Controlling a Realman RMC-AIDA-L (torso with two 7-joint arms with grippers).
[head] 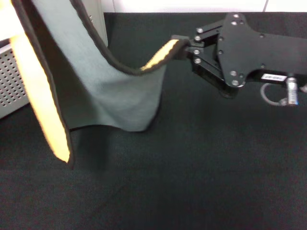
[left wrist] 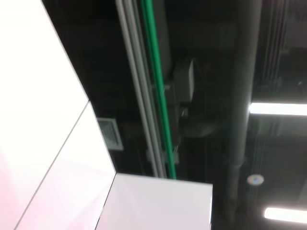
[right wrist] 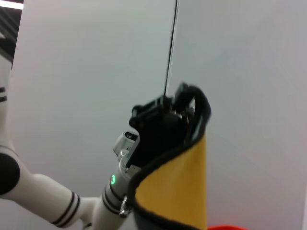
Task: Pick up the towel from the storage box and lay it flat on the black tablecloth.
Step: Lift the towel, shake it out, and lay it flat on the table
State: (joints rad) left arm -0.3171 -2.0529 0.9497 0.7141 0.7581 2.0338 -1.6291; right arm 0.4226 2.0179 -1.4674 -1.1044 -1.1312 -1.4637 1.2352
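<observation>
Above the black tablecloth [head: 192,182], the towel [head: 115,100] hung between my grippers: right gripper [head: 184,48] pinched one corner, left gripper [right wrist: 165,120] clamped the other, higher up beside the storage box [head: 12,81].

Pale wall panels [right wrist: 96,72]; dark ceiling [left wrist: 211,57] with apparently strip lights [left wrist: 278,109].

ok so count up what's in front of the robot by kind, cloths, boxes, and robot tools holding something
Cloths: 2, the towel held up and the black tablecloth under it.
Boxes: 1, the storage box at the left edge.
Tools holding the towel: 2, the right tool and the left tool.
Total: 5.
</observation>
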